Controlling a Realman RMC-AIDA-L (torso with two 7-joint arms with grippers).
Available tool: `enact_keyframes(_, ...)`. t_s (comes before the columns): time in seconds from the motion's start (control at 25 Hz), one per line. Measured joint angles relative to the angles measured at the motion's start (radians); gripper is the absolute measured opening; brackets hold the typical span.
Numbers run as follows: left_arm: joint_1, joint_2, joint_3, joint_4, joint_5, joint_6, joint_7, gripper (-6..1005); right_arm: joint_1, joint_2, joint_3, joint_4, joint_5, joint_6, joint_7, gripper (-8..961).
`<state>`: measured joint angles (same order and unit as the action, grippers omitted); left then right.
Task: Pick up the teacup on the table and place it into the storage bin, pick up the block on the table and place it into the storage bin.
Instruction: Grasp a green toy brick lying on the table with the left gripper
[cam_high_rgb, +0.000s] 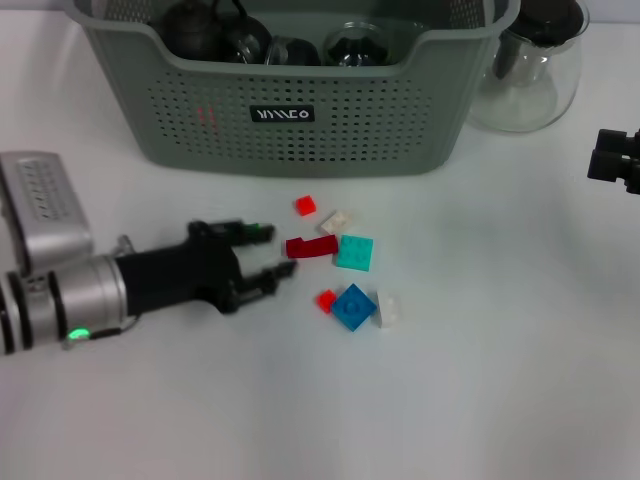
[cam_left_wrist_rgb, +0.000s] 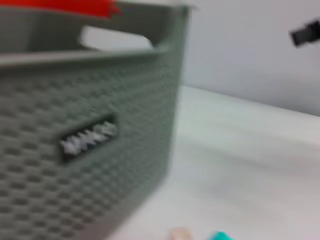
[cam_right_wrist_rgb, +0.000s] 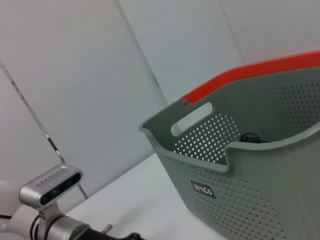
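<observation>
Nearest us, our left gripper (cam_high_rgb: 278, 258) lies low with jaws parted beside the dark red block (cam_high_rgb: 312, 246); light, rigid, best pinched across its narrow sides; right gripper (cam_high_rgb: 618, 160) parked, jaws unreadable.

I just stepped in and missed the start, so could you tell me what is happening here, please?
The left tool lies low over the table, fingers open, beside the dark red block in a small scatter of blocks in front of the storage bin. It grips nothing. Dark teaware already sits in the bin. The right tool is off at the right edge.
</observation>
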<state>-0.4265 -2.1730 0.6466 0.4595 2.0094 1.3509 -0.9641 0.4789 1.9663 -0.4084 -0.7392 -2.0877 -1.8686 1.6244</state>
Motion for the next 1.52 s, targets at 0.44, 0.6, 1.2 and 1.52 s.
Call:
enact_keyframes(0.44,0.007,0.000,-0.083,-0.033,-0.015,-0.123,0.124,455,0.002,0.000,0.001,0.001,0.000,0.002,-0.003,506)
enact_keyframes(0.6,0.006,0.000,-0.081,-0.036,-0.018,-0.140,0.124,451,0.004,0.000,-0.002,0.001,0.000,0.002,-0.002,506)
enact_keyframes(1.2,-0.001,0.001,-0.065,-0.064,-0.015,-0.173,0.126,434,0.004,0.002,-0.003,0.001,0.000,0.002,-0.002,507)
enact_keyframes(1.52,-0.002,-0.001,-0.058,-0.065,-0.021,-0.189,0.127,425,0.002,0.002,-0.003,0.001,0.000,0.002,-0.002,507)
